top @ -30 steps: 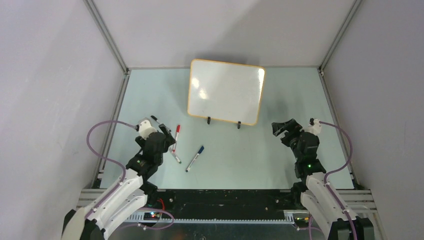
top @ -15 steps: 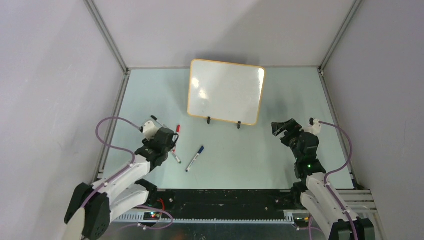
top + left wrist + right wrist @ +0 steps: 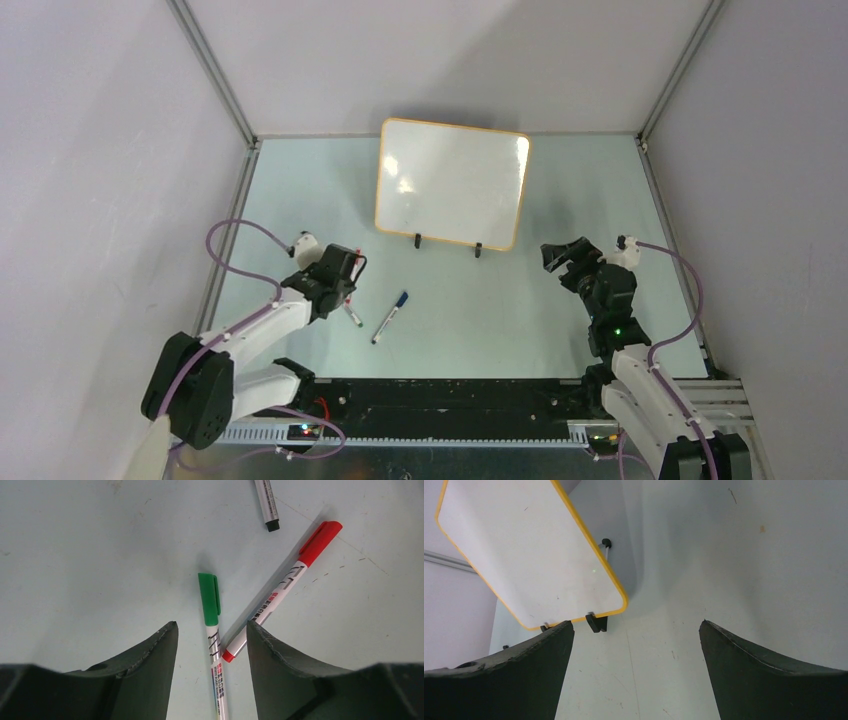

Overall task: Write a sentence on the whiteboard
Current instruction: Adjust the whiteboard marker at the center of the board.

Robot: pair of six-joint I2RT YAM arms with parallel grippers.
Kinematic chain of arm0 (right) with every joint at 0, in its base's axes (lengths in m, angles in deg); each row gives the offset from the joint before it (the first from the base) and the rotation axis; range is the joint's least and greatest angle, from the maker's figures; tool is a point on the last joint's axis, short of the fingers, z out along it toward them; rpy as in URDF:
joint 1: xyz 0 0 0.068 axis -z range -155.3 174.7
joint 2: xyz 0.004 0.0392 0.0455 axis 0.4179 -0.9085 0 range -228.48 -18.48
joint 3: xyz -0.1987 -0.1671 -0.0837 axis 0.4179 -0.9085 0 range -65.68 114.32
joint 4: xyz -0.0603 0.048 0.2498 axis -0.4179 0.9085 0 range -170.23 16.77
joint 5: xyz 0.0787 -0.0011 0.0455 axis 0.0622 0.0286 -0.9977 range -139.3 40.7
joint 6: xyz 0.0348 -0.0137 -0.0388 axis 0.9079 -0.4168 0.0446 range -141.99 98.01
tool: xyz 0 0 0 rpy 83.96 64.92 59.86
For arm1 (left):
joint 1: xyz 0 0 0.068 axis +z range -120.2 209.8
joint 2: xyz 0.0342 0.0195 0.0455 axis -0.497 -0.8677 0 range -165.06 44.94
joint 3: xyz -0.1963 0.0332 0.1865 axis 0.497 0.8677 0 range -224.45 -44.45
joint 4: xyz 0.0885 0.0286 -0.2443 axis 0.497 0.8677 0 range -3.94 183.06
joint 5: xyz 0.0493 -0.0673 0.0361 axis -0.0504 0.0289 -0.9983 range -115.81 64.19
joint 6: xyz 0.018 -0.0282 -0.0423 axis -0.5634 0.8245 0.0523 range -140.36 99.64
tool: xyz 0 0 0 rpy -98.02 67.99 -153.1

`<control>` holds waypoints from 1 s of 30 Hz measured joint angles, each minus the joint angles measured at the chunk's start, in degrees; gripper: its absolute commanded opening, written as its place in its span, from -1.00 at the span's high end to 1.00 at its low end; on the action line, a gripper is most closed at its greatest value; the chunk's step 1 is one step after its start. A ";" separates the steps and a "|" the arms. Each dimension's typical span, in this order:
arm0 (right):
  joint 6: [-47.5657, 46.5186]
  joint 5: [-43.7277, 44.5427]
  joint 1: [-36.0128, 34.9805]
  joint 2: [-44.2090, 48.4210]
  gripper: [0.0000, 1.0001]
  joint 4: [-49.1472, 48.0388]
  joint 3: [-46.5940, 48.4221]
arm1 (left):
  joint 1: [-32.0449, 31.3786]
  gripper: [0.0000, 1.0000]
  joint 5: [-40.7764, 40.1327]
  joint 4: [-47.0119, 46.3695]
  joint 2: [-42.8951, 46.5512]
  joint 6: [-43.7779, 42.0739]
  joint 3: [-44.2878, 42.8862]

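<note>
The whiteboard (image 3: 452, 184) stands upright on two black clip feet at the back of the table, also seen in the right wrist view (image 3: 524, 555). Its face is blank and no sentence shows on it. My left gripper (image 3: 345, 280) is low over a cluster of markers. In the left wrist view its fingers (image 3: 211, 622) stand partly apart, straddling a green-capped marker (image 3: 209, 597) and the tail of a red-capped marker (image 3: 285, 587), touching neither. My right gripper (image 3: 560, 255) hangs wide open and empty (image 3: 637, 622), right of the board's feet.
A grey marker with a black end (image 3: 267, 505) lies just beyond the red one. A blue-capped marker (image 3: 390, 316) lies on the table right of the left gripper. Aluminium frame rails and grey walls border the table.
The left arm has stretched forward and down over the markers, and its jaws have narrowed around the green one. The right arm has not moved.
</note>
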 measured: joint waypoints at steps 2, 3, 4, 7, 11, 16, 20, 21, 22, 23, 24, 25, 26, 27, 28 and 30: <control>0.00 0.11 0.00 0.00 -1.00 -0.07 0.00 | 0.00 -0.18 -0.26 0.98 -0.07 0.26 -0.76; 0.00 0.22 0.00 0.00 -1.00 -0.09 0.00 | 0.00 -0.19 -0.39 1.49 -0.09 0.37 -1.33; -0.02 0.24 0.00 0.00 -1.00 -0.11 0.00 | 0.02 -0.19 -0.46 2.01 -0.11 0.50 -2.19; -0.02 0.26 0.00 0.00 -1.00 -0.13 0.00 | 0.28 -0.18 -0.57 2.80 -0.76 1.42 -5.42; -0.02 0.24 0.00 -0.15 -1.00 -0.33 0.00 | 2.05 -0.15 -0.39 2.84 -4.81 2.97 -10.27; -0.07 0.24 -0.02 -0.28 -1.00 -0.31 0.00 | 7.39 -0.11 0.52 3.56 -12.74 3.87 -16.61; -0.17 0.28 -0.02 -0.26 -1.00 -0.31 0.00 | 12.28 -0.10 1.22 4.61 -18.78 3.87 -22.36; -0.17 0.31 -0.02 -0.26 -1.00 -0.31 0.00 | 13.20 -0.10 1.38 4.85 -19.85 3.87 -23.37; -0.17 0.31 -0.02 -0.26 -1.00 -0.31 0.00 | 14.16 -0.09 1.62 5.01 -20.92 3.87 -24.37; -0.17 0.31 -0.02 -0.31 -1.00 -0.33 0.00 | 15.12 -0.09 1.95 5.07 -22.12 3.85 -25.33; -0.17 0.31 -0.02 -0.35 -1.00 -0.33 0.00 | 15.76 -0.09 2.43 5.11 -23.19 3.85 -26.05; -0.17 0.31 -0.02 -0.50 -1.00 -0.37 0.00 | 16.24 -0.09 2.80 5.14 -24.22 3.82 -26.53; -0.17 0.31 -0.02 -0.76 -1.00 -0.44 0.00 | 16.74 -0.09 3.17 5.20 -25.42 3.82 -27.10; -0.15 0.28 -0.02 -1.09 -1.00 -0.48 0.00 | 17.20 -0.09 3.65 5.18 -26.86 3.80 -27.63; -0.15 0.26 -0.02 -1.44 -1.00 -0.55 0.00 | 17.46 -0.09 4.13 5.18 -28.02 3.80 -27.93; -0.15 0.24 -0.02 -1.95 -1.00 -0.70 0.00 | 17.94 -0.07 5.09 5.20 -30.51 3.78 -28.35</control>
